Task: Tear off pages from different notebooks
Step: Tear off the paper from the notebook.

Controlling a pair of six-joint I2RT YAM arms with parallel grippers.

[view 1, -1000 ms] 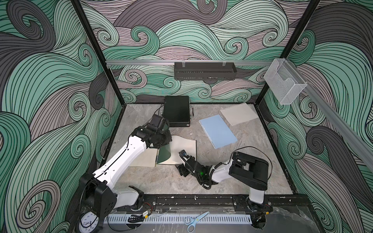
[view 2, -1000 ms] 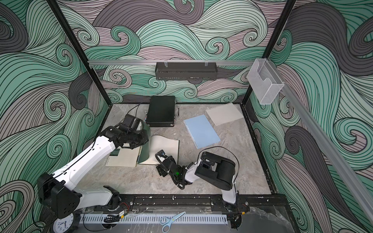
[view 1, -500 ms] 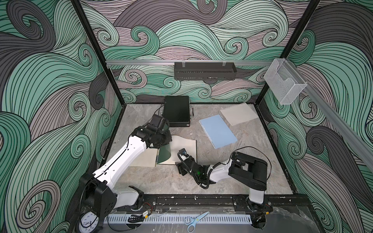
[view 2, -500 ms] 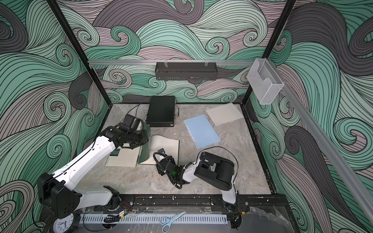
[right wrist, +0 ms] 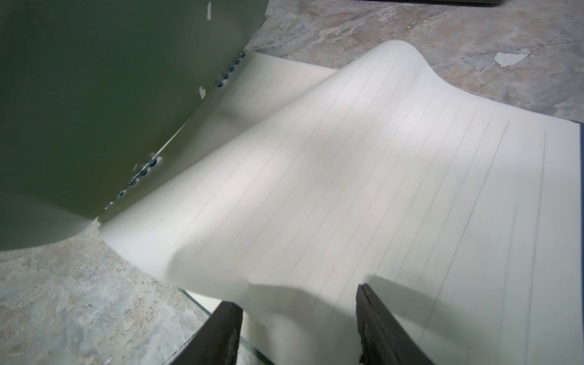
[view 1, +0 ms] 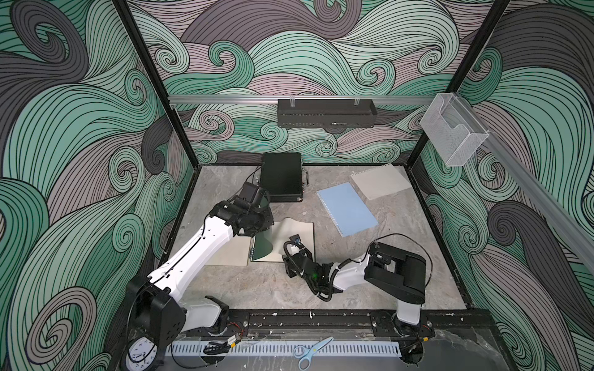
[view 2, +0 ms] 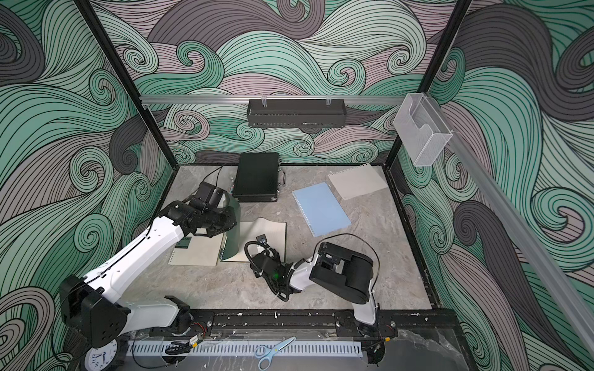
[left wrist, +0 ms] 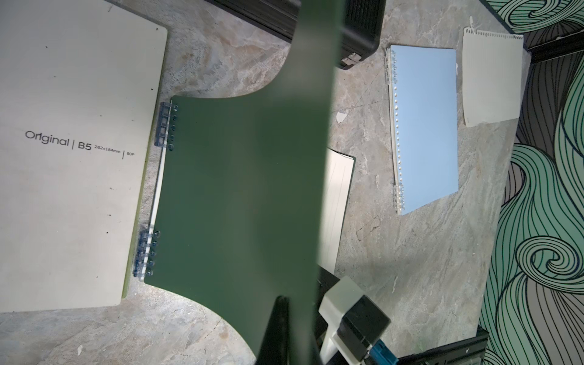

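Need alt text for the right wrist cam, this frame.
A cream lined notebook page buckles up in a hump, its edge between the right tool's two dark, spread fingers. A dark green plastic notebook cover stands lifted beside it, over a grey marbled tabletop.

A black case lies flat at upper centre of the marbled grey worktop, against the back wall, latches on its right edge. Above it a black perforated tray hangs from a metal rail. A white mesh holder is mounted at upper right. Along the bottom edge run a white slotted duct with blue-handled scissors across it, and a clock at lower left. A small paper scrap lies on the worktop.
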